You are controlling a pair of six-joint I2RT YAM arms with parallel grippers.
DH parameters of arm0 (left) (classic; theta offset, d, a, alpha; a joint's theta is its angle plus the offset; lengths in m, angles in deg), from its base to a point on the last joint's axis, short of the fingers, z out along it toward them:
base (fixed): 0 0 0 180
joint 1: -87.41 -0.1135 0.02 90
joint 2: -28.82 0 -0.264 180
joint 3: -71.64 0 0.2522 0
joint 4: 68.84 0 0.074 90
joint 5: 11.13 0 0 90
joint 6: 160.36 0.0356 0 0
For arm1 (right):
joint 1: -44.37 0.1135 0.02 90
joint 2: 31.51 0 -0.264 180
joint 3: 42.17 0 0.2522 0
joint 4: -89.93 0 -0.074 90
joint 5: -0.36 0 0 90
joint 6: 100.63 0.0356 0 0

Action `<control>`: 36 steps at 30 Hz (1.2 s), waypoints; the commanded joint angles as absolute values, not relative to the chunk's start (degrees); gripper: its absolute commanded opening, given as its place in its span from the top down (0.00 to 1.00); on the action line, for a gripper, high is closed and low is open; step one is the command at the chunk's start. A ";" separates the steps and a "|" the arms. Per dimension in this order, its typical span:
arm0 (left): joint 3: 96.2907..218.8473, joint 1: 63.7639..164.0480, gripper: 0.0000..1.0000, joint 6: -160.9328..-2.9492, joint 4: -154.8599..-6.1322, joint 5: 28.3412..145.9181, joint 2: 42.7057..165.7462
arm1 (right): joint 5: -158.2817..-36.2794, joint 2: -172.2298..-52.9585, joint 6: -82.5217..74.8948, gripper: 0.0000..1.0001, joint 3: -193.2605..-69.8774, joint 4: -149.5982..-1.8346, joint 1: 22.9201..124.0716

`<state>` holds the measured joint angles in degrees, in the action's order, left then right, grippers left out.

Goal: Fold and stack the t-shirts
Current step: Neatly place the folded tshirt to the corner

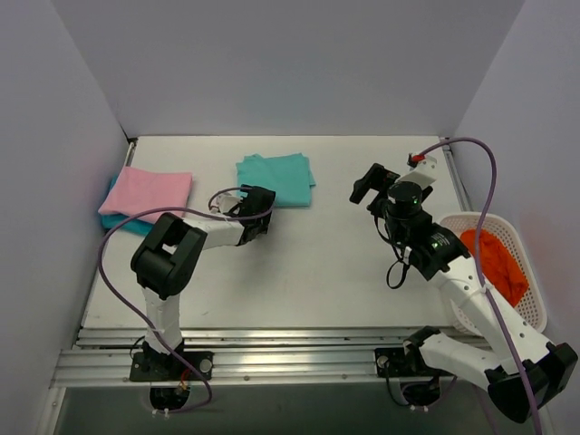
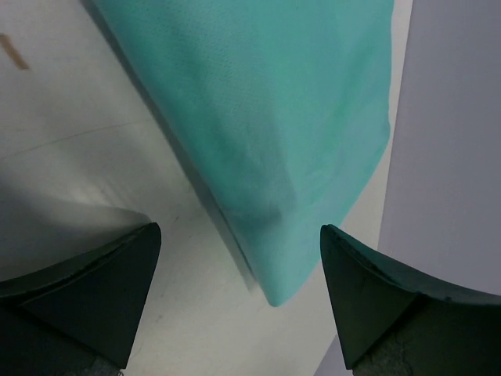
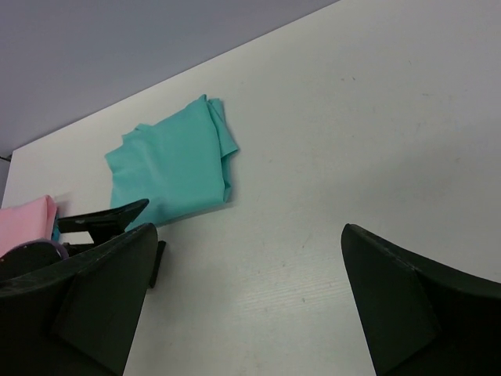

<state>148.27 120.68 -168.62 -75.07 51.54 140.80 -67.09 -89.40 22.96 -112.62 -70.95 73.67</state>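
Observation:
A folded mint-teal t-shirt lies at the back middle of the table; it also shows in the left wrist view and the right wrist view. A folded pink t-shirt lies at the back left on top of a darker turquoise one, of which only an edge shows. My left gripper is open and empty, its tips at the near left corner of the mint-teal shirt. My right gripper is open and empty, raised above the table to the right of that shirt.
A white mesh basket with an orange cloth inside stands at the right edge of the table. Grey walls close in the left, back and right sides. A purple cable loops over each arm.

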 commanded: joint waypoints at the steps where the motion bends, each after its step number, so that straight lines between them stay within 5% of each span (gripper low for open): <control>1: 151.22 118.27 0.06 -171.61 -75.05 52.41 145.09 | -64.94 -88.55 21.28 0.00 -114.38 -70.07 73.46; 7: 156.32 115.19 0.00 -168.10 -72.50 54.78 151.15 | -66.17 -88.91 21.36 0.00 -114.21 -71.13 73.37; 10: 157.64 113.52 0.41 -165.12 -67.41 56.98 153.44 | -66.52 -88.47 21.45 0.00 -113.94 -71.21 73.37; 11: 158.25 112.47 0.72 -164.50 -66.61 57.42 154.06 | -66.52 -88.29 21.45 0.00 -113.94 -71.21 73.37; 12: 159.31 111.85 0.92 -163.19 -67.13 58.55 154.59 | -66.61 -87.86 21.45 0.00 -113.86 -71.13 73.37; 13: 161.84 111.23 0.97 -162.48 -68.00 59.00 155.72 | -66.61 -87.50 21.45 0.00 -113.77 -71.13 73.37; 18: 169.49 105.70 0.98 -148.90 -69.41 64.44 158.54 | -66.52 -84.78 21.71 0.00 -113.68 -70.77 73.28; 24: 191.29 99.11 0.98 -124.99 -88.74 72.63 161.36 | -67.67 -82.41 22.16 0.00 -112.71 -71.04 73.28; 36: 191.50 88.47 0.98 -105.87 -102.82 69.01 145.91 | -69.95 -80.91 22.42 0.00 -110.17 -72.97 73.11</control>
<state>192.44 90.63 -112.60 -99.86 69.07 154.01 -68.58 -81.51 22.32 -110.98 -70.57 73.56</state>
